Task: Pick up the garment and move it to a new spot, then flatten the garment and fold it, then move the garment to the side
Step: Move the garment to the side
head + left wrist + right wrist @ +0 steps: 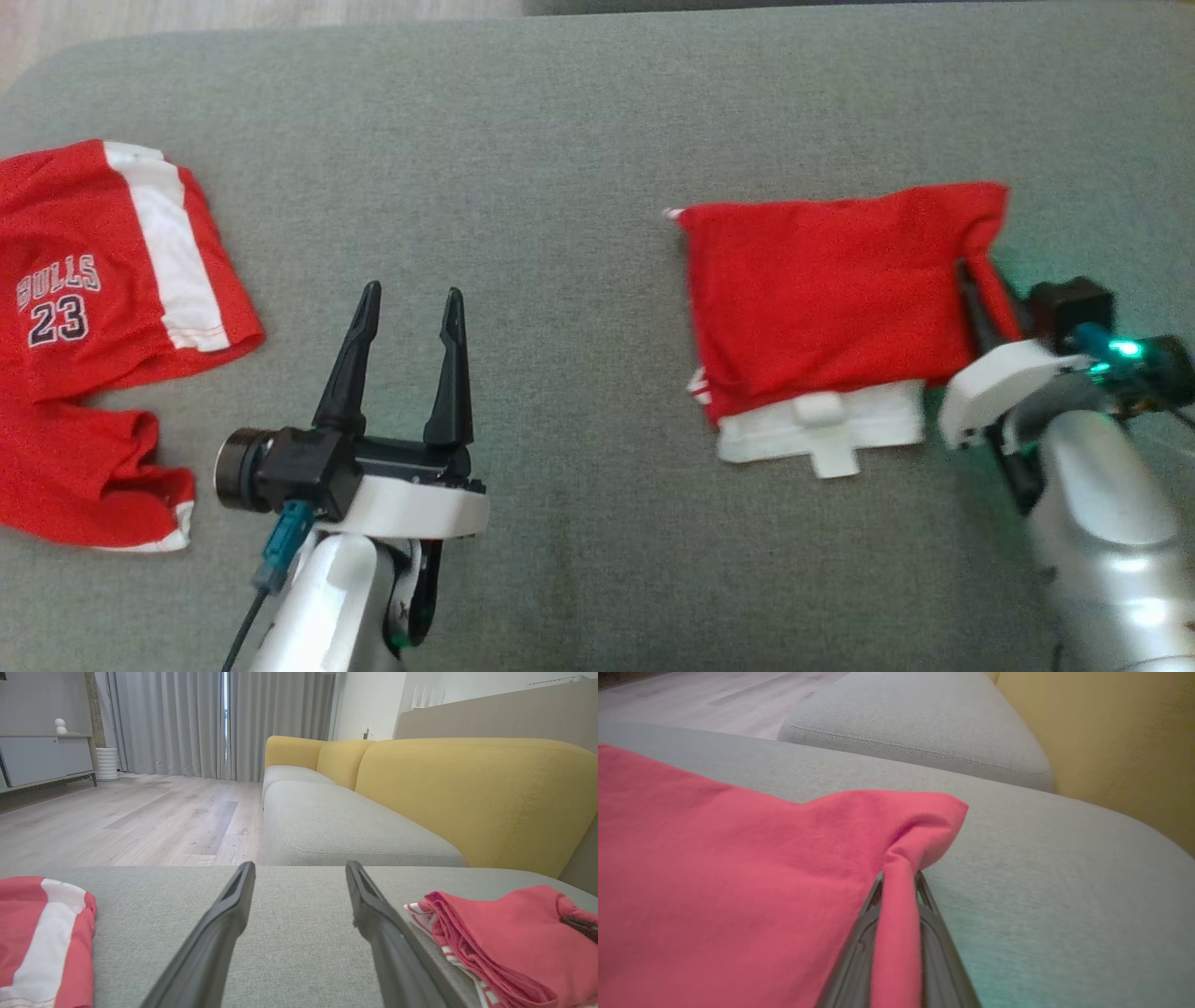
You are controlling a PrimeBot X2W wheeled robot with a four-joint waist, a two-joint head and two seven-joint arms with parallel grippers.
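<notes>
The garment (pixel 831 289) is a red cloth folded into a rough rectangle, with a white waistband and tag along its near edge. It lies on the right part of the grey cushion (pixel 560 140). My right gripper (pixel 976 299) is at its right edge, shut on a pinched ridge of the red fabric. In the right wrist view, the cloth (pixel 714 882) runs up between the closed fingers of the gripper (pixel 899 879). My left gripper (pixel 411 303) hovers open over bare cushion left of the garment, holding nothing. The left wrist view shows the open gripper (pixel 299 868) and the garment (pixel 504 933) to its right.
A second red garment (pixel 103 280) with a white stripe and "BULLS 23" lies crumpled at the cushion's left edge, also seen as red-and-white cloth (pixel 42 938). A yellow sofa back (pixel 467 798) rises beyond on the right. Wooden floor (pixel 117 821) lies past the far edge.
</notes>
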